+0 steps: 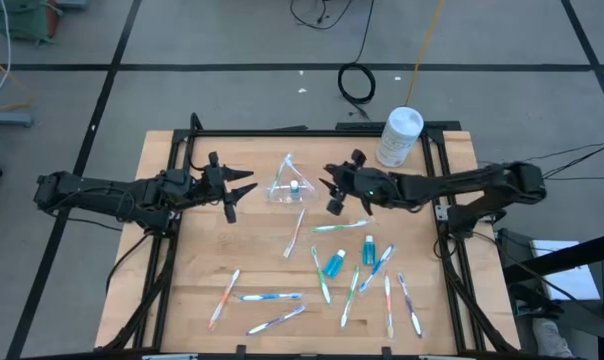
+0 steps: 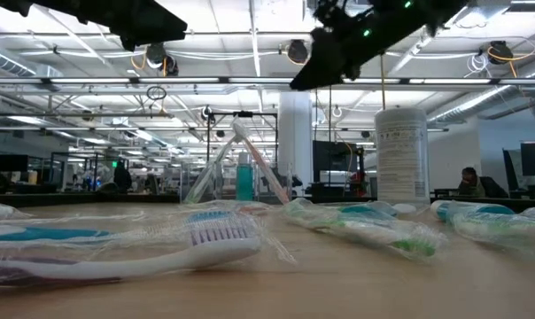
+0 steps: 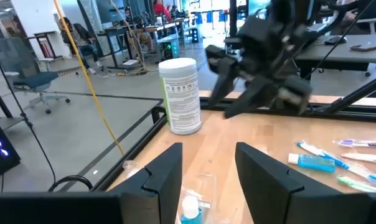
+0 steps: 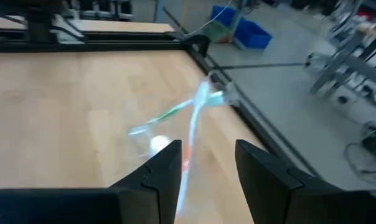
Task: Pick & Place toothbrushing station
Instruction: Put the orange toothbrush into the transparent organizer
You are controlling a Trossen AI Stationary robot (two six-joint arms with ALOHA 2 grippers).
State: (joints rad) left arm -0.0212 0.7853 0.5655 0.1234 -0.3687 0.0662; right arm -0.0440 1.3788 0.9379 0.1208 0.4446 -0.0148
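Cup (image 1: 287, 186) between hands; left hand (image 1: 238, 190), right hand (image 1: 331, 191) both apart, empty.

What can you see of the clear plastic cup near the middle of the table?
The clear plastic cup looks thin and see-through, and stands on the wooden table between the two arms. Inside it is a blue mouthwash bottle with a white cap, and toothbrushes lean out of it, crossing above the rim. Nothing grips it: the left pincer and right pincer hang on either side, both open and apart from it. In the low view its walls are faint against the room behind.
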